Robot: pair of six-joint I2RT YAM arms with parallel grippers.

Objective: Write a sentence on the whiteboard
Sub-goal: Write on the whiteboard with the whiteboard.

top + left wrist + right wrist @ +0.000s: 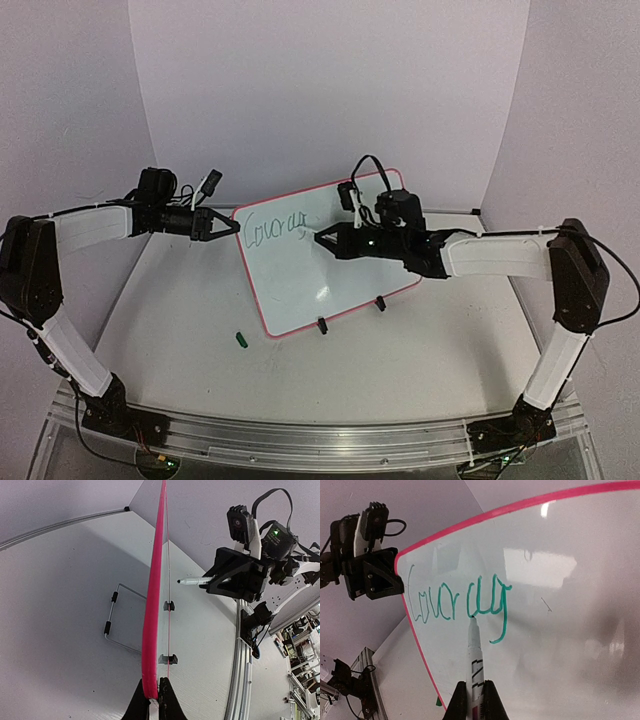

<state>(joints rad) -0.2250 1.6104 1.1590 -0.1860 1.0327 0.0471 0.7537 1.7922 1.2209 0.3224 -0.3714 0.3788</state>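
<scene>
Roughly one word in, we read only "Courag" of the green cursive sentence [457, 602] on the pink-framed whiteboard [295, 280]; left gripper [153, 692] pinches its edge, right gripper [474, 687] clamps a white marker [475, 655].

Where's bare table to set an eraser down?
Widest bare patch: table in front of the whiteboard, between its clip feet and the base rail, right of the green cap. Crowded: board's upper-left corner, clamped by the left pincer, and its face, where the right pincer holds the marker.
</scene>
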